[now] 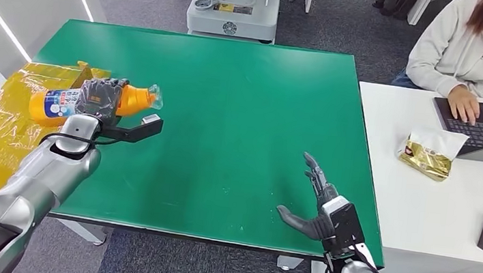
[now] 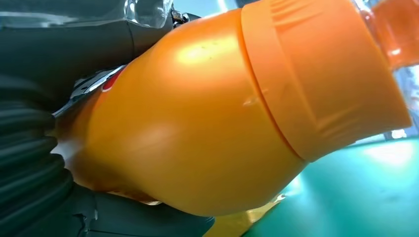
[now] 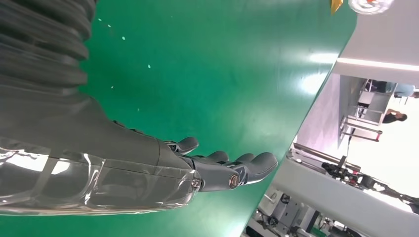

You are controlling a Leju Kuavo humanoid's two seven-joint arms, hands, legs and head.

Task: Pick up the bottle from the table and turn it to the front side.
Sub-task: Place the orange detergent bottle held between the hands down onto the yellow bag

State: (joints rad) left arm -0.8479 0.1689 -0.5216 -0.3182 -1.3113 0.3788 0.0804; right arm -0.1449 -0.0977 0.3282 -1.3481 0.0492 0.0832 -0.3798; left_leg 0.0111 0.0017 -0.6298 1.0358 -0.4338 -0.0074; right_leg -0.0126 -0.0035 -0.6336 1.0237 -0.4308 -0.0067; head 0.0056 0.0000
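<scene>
Gripping the bottle (image 1: 67, 101) round its middle, left robot hand (image 1: 100, 98) holds it lying sideways, off the green bench (image 1: 242, 109), cap end toward bench centre. Left wrist view: orange shoulder (image 2: 197, 123) and cap collar fill the frame, fingers (image 2: 29, 158) tight on the body. Right robot hand (image 1: 316, 210) wide, holding nothing, hovering over near bench edge, right side. To do the turn well: roll wrist slow, keep grip on body not cap, label ends up facing front; watch for slip, plastic looks slick. Room: yellow bag (image 1: 0, 123) just beside/under bottle on left edge, so swing toward centre. Far right, white desk (image 1: 386, 167) w/ person (image 1: 471, 53) typing, well apart.
</scene>
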